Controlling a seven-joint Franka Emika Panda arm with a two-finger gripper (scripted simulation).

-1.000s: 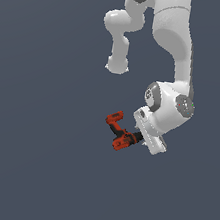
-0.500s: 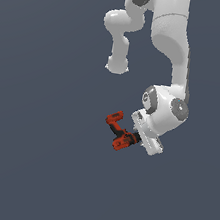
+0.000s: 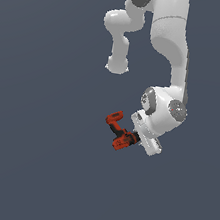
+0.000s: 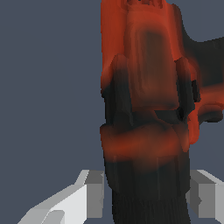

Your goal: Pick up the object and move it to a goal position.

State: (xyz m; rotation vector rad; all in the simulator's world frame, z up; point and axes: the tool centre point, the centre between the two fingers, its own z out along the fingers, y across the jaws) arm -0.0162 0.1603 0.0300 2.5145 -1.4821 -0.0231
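The red-orange and black drill point(image 3: 118, 131) lies on a plain grey surface, its black end between my open fingers. My white gripper point(image 3: 131, 138) is open around it, with the drill sticking out toward the exterior view's left. In the wrist view the drill point(image 4: 146, 100) fills most of the picture and is blurred by closeness. The gripper point(image 4: 146, 199) has one grey-white finger on each side of the drill's dark ribbed end; one finger point(image 4: 89, 192) and the other finger point(image 4: 205, 197) both show.
The white arm point(image 3: 168, 46) comes down from the top of the exterior view, with an elbow link point(image 3: 119, 42) to its left. Only a flat grey background surrounds the arm and the drill.
The arm's wrist has shifted slightly toward the exterior view's left. The drill stays at nearly the same spot.
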